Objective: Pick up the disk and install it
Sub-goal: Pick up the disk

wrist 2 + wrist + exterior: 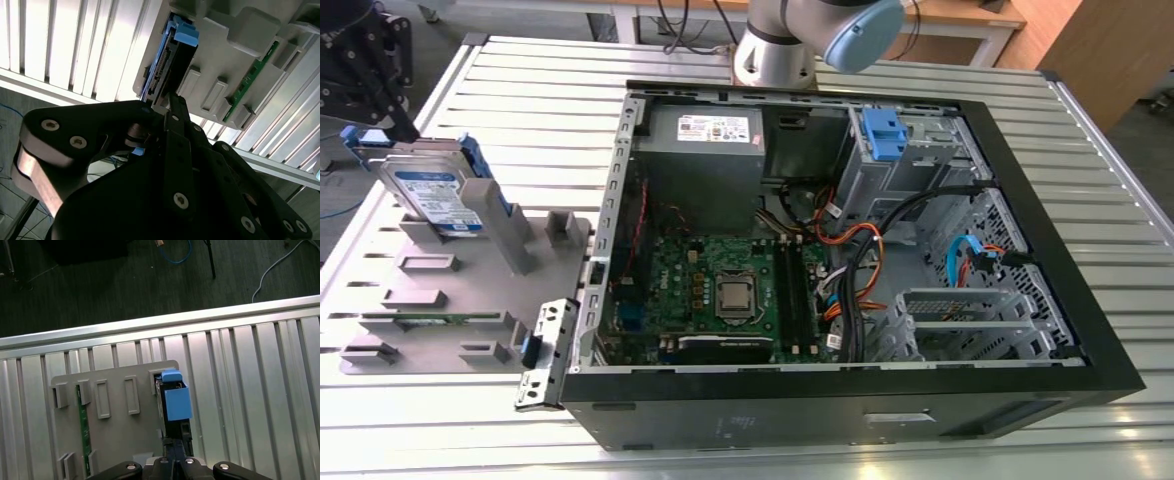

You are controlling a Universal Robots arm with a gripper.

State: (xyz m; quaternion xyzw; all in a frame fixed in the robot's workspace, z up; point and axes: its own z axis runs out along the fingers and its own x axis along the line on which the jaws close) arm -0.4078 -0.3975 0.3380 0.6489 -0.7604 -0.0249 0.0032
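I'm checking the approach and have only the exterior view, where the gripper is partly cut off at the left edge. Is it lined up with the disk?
Observer: Yes. In the first wrist view the gripper sits directly in line with the disk, which stands edge-on in the grey fixture.
Operator: Which end of the disk faces it?
Observer: In the second wrist view, the connector end points toward the gripper.
Operator: Is there contact?
Observer: I cannot tell. In both wrist views the gripper's tip meets the disk's outline, but the contact itself is hidden.
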